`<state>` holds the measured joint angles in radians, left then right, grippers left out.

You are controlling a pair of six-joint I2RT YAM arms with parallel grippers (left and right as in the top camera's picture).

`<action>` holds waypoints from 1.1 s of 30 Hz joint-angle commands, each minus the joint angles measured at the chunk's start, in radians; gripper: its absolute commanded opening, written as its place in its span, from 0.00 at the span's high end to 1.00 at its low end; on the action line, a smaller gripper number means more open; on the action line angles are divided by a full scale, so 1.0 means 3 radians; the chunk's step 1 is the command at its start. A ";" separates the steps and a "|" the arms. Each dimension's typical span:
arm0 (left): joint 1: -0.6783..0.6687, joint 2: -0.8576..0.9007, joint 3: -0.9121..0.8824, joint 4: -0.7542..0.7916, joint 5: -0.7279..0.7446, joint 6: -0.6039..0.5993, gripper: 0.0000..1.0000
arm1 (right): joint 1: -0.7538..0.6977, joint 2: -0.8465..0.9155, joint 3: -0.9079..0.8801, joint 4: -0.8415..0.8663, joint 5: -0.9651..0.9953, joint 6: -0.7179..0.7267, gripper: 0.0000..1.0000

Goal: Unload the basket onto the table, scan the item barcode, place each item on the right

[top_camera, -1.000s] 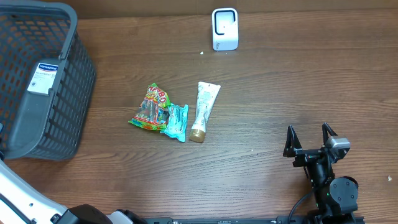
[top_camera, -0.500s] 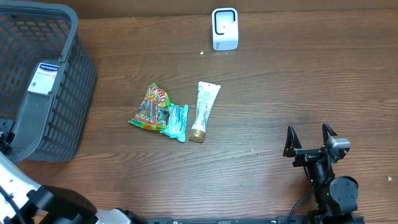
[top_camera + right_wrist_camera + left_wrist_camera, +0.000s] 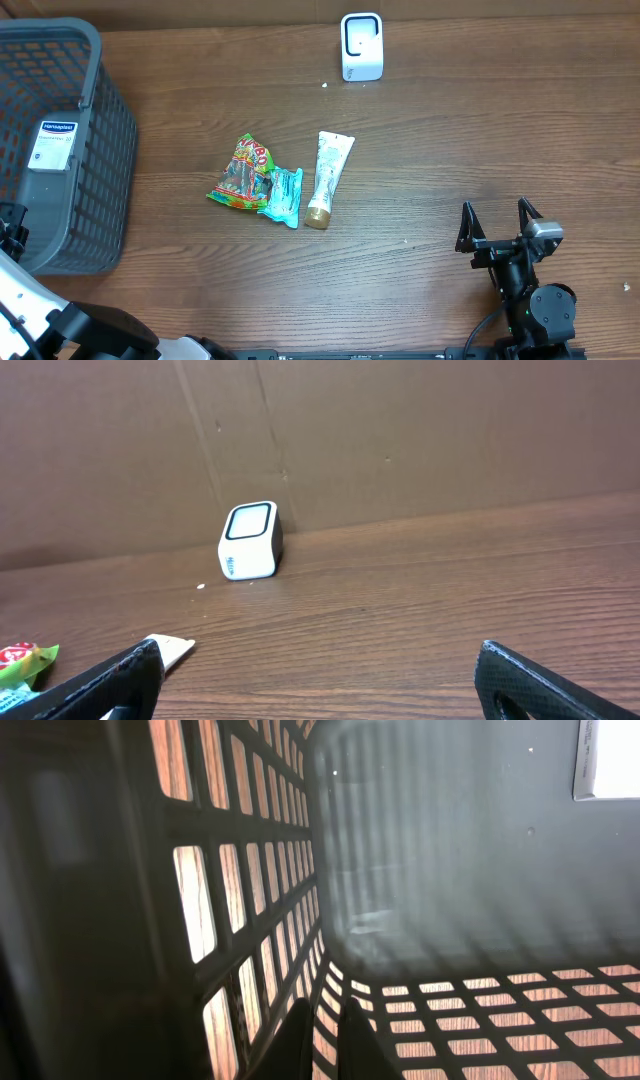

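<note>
Three items lie mid-table: a colourful candy bag (image 3: pixel 240 172), a teal packet (image 3: pixel 283 195) and a cream tube (image 3: pixel 328 178). The white barcode scanner (image 3: pixel 361 46) stands at the back edge. It shows in the right wrist view as the scanner (image 3: pixel 249 541), with the tube's end (image 3: pixel 172 650) at lower left. My right gripper (image 3: pixel 497 226) rests open near the front right, empty, well clear of the items. My left gripper (image 3: pixel 322 1040) is at the far left, inside the grey basket (image 3: pixel 250 870), its fingers shut at the wall's lattice.
The grey mesh basket (image 3: pixel 88 60) with a white box inside fills the table's back left corner. A brown board stands as a wall behind the scanner. A white speck lies left of the scanner.
The basket has slid left and turned with my left arm, away from the items. The right arm and the three items have not moved.
</note>
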<state>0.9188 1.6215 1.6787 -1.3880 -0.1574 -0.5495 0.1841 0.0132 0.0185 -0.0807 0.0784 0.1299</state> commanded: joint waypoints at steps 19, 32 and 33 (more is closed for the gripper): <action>0.0033 -0.0768 0.0479 0.0360 0.1273 0.1194 0.51 | 0.0013 -0.0027 -0.0034 0.0017 0.0023 -0.0013 0.00; -0.0291 -0.0418 0.2050 0.0706 0.2209 0.1366 0.44 | 0.0013 -0.0027 -0.0034 0.0018 0.0023 -0.0013 0.00; -0.0314 -0.0323 0.2232 0.0670 0.2173 0.1343 0.45 | 0.0013 -0.0027 -0.0034 0.0017 0.0023 -0.0013 0.00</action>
<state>0.8524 1.4567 2.1868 -1.1679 0.4740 -0.1692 0.1841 0.0132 0.0185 -0.0803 0.0788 0.1303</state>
